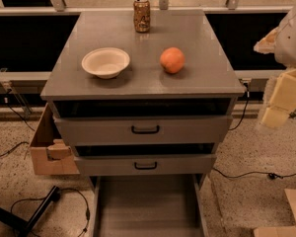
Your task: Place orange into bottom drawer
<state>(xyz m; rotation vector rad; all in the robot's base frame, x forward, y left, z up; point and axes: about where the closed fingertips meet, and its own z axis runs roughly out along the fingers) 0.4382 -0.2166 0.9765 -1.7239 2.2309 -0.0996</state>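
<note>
The orange point(172, 59) sits on top of the grey cabinet point(138, 38), right of centre. The bottom drawer point(148, 204) is pulled out toward me, its flat grey floor bare. The two upper drawers with black handles are nearly closed. My gripper point(281, 100) hangs at the right edge of the view, to the right of the cabinet and above its top, well apart from the orange. It holds nothing that I can see.
A cream bowl point(105, 62) sits left of the orange on the cabinet top. A gold-brown drink can point(141, 15) stands at the back. A cardboard box point(47, 149) lies on the floor at the left. Cables run across the floor on both sides.
</note>
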